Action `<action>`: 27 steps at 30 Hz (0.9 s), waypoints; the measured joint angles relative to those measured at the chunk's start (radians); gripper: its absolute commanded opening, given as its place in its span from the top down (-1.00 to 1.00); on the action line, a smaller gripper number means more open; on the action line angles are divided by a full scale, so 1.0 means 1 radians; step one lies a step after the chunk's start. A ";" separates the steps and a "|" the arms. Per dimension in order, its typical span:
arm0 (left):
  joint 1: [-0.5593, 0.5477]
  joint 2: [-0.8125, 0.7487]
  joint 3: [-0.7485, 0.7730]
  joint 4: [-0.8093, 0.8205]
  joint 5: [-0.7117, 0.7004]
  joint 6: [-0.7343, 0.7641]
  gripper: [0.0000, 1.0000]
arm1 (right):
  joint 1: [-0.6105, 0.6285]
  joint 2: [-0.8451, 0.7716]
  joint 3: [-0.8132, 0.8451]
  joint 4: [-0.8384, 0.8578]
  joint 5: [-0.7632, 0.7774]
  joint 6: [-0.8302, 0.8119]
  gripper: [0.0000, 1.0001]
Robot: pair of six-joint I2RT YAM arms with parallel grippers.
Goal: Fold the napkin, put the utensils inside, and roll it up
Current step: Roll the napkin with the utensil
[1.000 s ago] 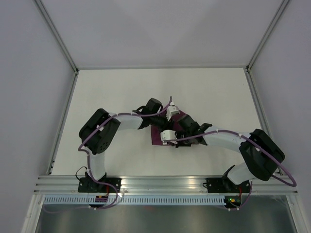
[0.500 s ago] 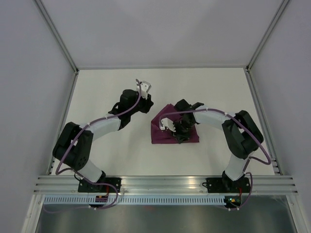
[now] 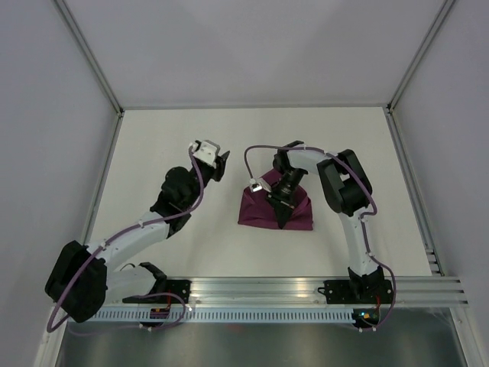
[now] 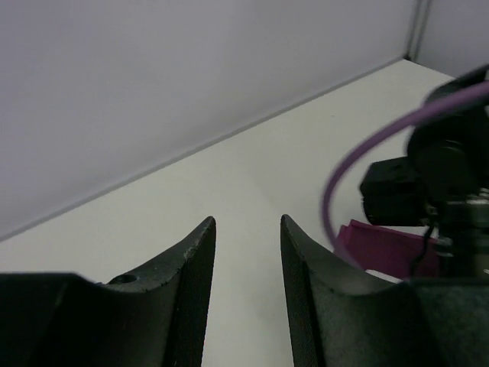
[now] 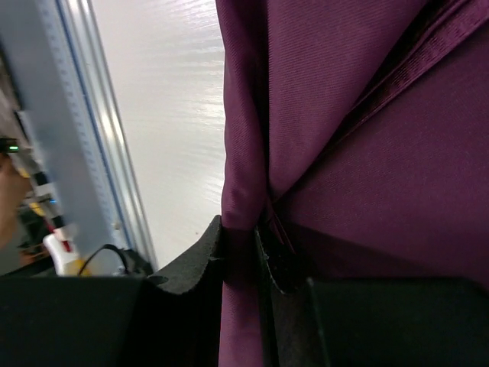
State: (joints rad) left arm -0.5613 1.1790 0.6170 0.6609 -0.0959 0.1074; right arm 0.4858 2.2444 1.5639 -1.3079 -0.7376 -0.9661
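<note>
- Roughly in the middle of the flat white tabletop [image 3: 321, 130] lies the deep magenta-purple cloth napkin [image 3: 256, 212], folded into a compact, layered bundle with a slight sheen.
- The black two-fingered right tool [image 3: 280, 218] points down over the middle of the napkin, angled toward the near edge. Its arm bends in from the right side.
- From the right wrist view, the right tool [image 5: 243, 238] is pinching a raised fold of the napkin [image 5: 367, 153] between its dark fingertips [image 5: 195, 264]. The cloth bunches into a ridge running away from the grip.
- Beside that fold the same view shows bare tabletop [image 5: 168, 115] and the ribbed aluminium rail [image 5: 84, 138] at the near edge.
- The left tool [image 3: 210, 155] hovers left of the napkin and a little farther back, apart from the cloth.
- From the left wrist view, the left tool [image 4: 246, 237] has its two black fingers [image 4: 191, 267] spread, with only bare tabletop between them and nothing gripped.
- A corner of the napkin [image 4: 382, 248] shows at the right of that view, partly behind a looping purple cable [image 4: 328, 202] and the black body of the right arm [image 4: 393, 191].
</note>
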 measured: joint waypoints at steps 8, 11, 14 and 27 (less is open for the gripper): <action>-0.310 0.029 -0.040 -0.023 0.047 0.361 0.03 | -0.021 0.125 0.077 -0.158 -0.060 0.024 0.99; -0.370 0.101 -0.040 -0.071 0.085 0.433 0.03 | -0.031 0.130 0.077 -0.165 -0.063 0.027 0.99; -0.420 0.186 -0.040 -0.141 0.117 0.494 0.01 | -0.038 0.130 0.077 -0.166 -0.062 0.028 0.99; -0.537 0.415 0.007 -0.269 0.205 0.576 -0.03 | -0.062 0.130 0.049 -0.161 -0.075 0.042 0.99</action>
State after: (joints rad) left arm -1.0985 1.5936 0.6243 0.3920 0.1089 0.6830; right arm 0.4236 2.3745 1.6131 -1.4689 -0.8124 -0.9237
